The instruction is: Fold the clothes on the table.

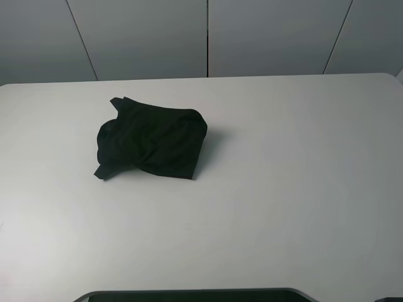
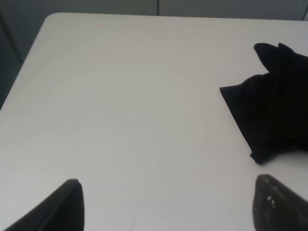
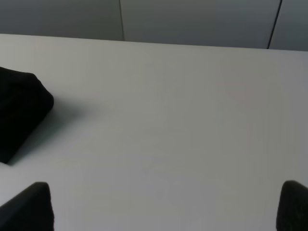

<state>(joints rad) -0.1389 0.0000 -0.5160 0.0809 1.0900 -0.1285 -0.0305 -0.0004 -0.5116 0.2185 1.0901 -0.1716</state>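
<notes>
The clothes (image 1: 151, 143) are one black shirt lying in a crumpled heap on the white table (image 1: 283, 189), left of centre and toward the back. No print or label shows on it. Neither arm appears in the exterior high view. In the left wrist view my left gripper (image 2: 168, 202) is open and empty above bare table, with the clothes (image 2: 272, 115) off to one side, apart from the fingers. My right gripper (image 3: 166, 204) is open and empty too, with an edge of the clothes (image 3: 19, 115) at the frame's border.
Grey wall panels (image 1: 208, 38) stand behind the table's far edge. A dark rounded shape (image 1: 195, 294) lines the near edge of the exterior high view. The table's rounded far-left corner (image 2: 55, 19) shows in the left wrist view.
</notes>
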